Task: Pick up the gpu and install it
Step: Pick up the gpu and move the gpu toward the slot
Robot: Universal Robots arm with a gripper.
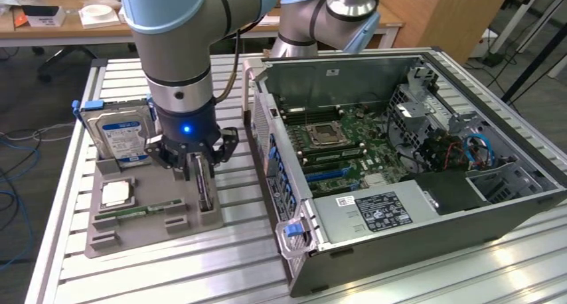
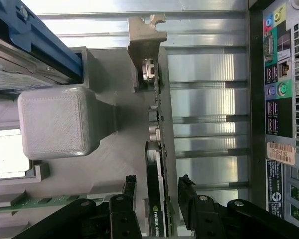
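Claw is down over the grey parts holder, and it's open. My fingers stand one on each side of the gpu, with a sliver of daylight showing on both sides, so nothing is gripped yet. The card stands on its long edge in a slot of the holder, dark face to one side, and its metal bracket is at the far end from my fingertips.

To do this well, I reckon the squeeze should land flat on both faces together. The card looks roughly centred between the pads, and it should stay that way so neither finger shoves it sideways in the slot. It's a thin board, so I want a firm grip, not a crushing one. I also want it clear of the small parts along its edge, and the lift should go straight out of the slot with no twisting.

Around me, the hard drive stands upright in the same holder, just beside my wrist. A processor chip lies flat and the green memory stick stands on its long edge further along. The holder's chunky grey post is near one finger, so space is tight there. On the exterior view's right, the open computer case stands close, its motherboard exposed, and its near wall rises between the holder and the board.
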